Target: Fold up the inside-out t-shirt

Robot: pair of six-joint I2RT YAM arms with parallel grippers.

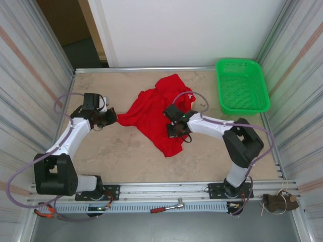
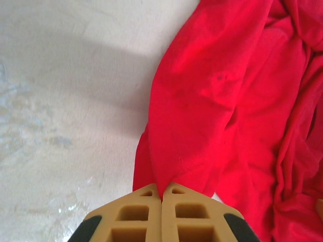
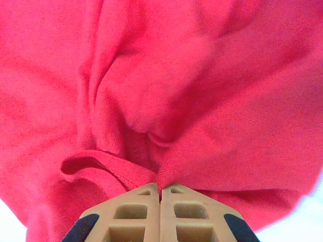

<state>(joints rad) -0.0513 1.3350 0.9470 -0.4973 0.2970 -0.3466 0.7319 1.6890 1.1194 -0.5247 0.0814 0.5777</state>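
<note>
Nearest us, our left tool (image 2: pixel 161 195) is clamped tight on an edge of the inside-out t-shirt (image 2: pixel 217 101) and our right tool (image 3: pixel 160 189) on a middle fold, likely to spread the heap crumpled on the counter (image 1: pixel 121 151).

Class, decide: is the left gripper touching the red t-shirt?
Touching. The left wrist view shows the left gripper shut on a pinch of the t-shirt.
</note>
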